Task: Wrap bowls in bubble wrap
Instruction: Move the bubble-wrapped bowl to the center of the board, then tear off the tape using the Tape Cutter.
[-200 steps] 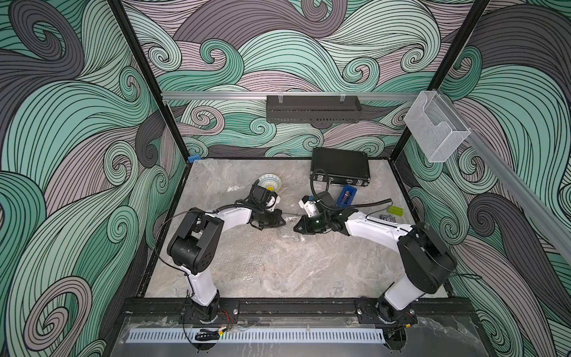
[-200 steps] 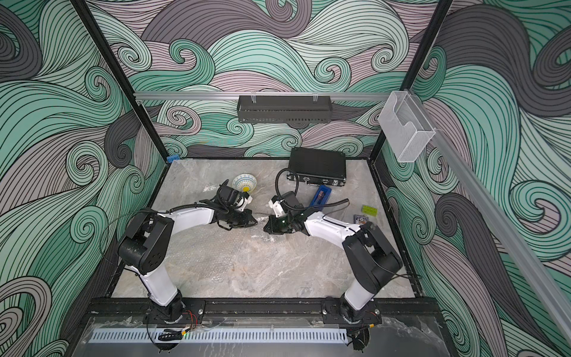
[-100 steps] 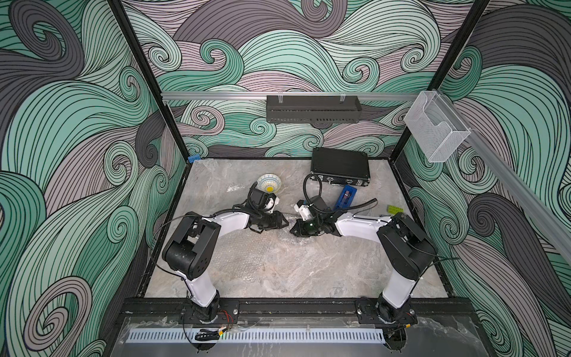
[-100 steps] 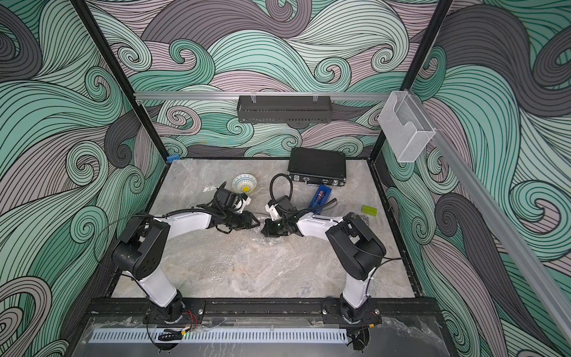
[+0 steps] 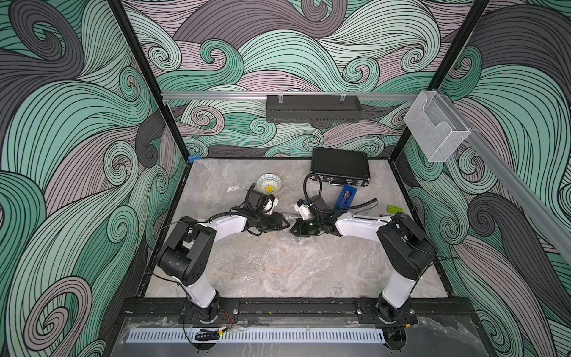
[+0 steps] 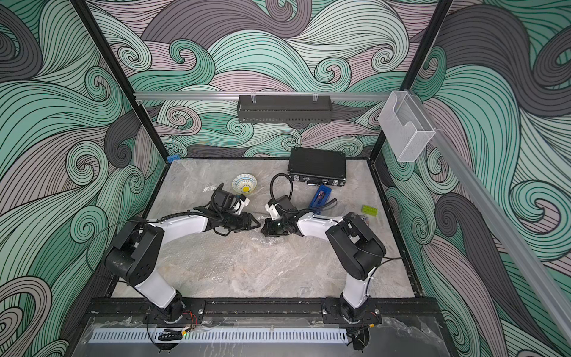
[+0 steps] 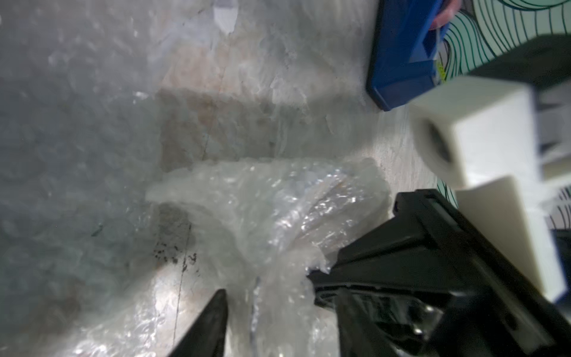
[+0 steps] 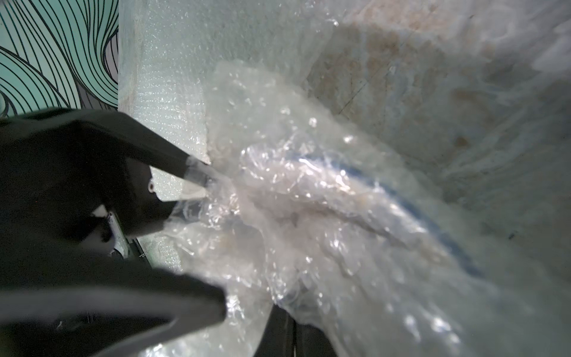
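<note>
Left wrist view: my right pincer [image 7: 315, 276] is clamped on a bunched fold of the bubble wrap [image 7: 278, 210]; my left pincer [image 5: 285, 222] has its jaws apart with wrap lying between them; right wrist view: the blue-rimmed bowl [image 8: 370, 201] shows through that bundle, which sits on the bench [image 5: 309, 272] between both pincers; the pale teal-patterned bowl [image 5: 269, 183] stands uncovered further back, near my left pincer.
</note>
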`<state>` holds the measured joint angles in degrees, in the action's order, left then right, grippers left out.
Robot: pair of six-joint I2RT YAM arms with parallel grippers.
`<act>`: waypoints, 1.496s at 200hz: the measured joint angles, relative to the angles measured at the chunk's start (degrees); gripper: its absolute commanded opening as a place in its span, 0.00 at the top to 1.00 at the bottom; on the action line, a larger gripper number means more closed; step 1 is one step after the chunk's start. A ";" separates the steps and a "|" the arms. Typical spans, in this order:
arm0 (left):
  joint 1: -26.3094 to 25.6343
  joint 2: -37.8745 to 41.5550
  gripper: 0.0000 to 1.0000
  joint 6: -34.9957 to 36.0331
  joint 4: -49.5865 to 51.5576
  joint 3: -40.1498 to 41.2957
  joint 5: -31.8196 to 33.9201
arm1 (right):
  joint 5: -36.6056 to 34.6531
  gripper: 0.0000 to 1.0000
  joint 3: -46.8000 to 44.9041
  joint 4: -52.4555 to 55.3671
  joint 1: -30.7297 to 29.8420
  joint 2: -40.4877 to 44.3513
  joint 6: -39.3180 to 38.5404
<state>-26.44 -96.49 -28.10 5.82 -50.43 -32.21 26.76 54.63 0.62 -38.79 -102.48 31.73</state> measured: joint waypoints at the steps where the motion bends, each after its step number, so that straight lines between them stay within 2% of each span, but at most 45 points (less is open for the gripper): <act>1: 0.00 -0.13 0.68 -0.04 -0.02 0.00 0.07 | 0.00 0.92 0.00 0.00 0.00 0.00 0.00; 18: 0.00 -2.03 0.81 0.11 0.15 -0.37 0.02 | -0.02 0.91 0.00 0.02 0.00 0.00 0.00; 48: 0.00 -1.99 1.00 0.39 0.13 -0.70 1.27 | -0.28 0.83 0.00 0.81 -0.13 1.22 -0.22; 105: 0.00 -1.99 1.00 0.46 0.28 -0.70 1.57 | -2.78 0.73 0.26 7.19 0.98 6.88 -2.34; 168: -0.02 -1.99 1.00 0.52 0.66 -0.74 1.62 | -5.60 0.68 0.20 13.60 5.95 16.61 -4.48; 182: -0.02 -1.95 1.00 0.55 0.79 -0.74 1.68 | -8.44 0.63 -0.20 15.04 8.37 19.12 -4.63; 203: -0.13 -1.86 1.00 0.61 0.98 -0.76 1.86 | -12.15 0.55 -2.64 15.26 15.06 22.93 -3.32; 219: -0.26 -1.88 1.00 0.63 0.98 -0.76 1.99 | -14.19 0.54 -5.66 13.68 20.68 24.94 -1.49; 246: -0.37 -1.88 1.00 0.76 1.07 -0.87 2.01 | -14.60 0.55 -7.32 11.10 26.21 23.82 2.58; 299: -0.59 -1.88 1.00 1.44 1.46 -1.01 2.12 | -12.59 0.53 -4.11 5.16 30.91 16.24 7.87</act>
<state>-27.03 -98.37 -26.65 7.29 -51.44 -30.09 14.17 50.52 5.78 -7.88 -86.24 39.59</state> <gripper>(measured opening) 0.067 0.462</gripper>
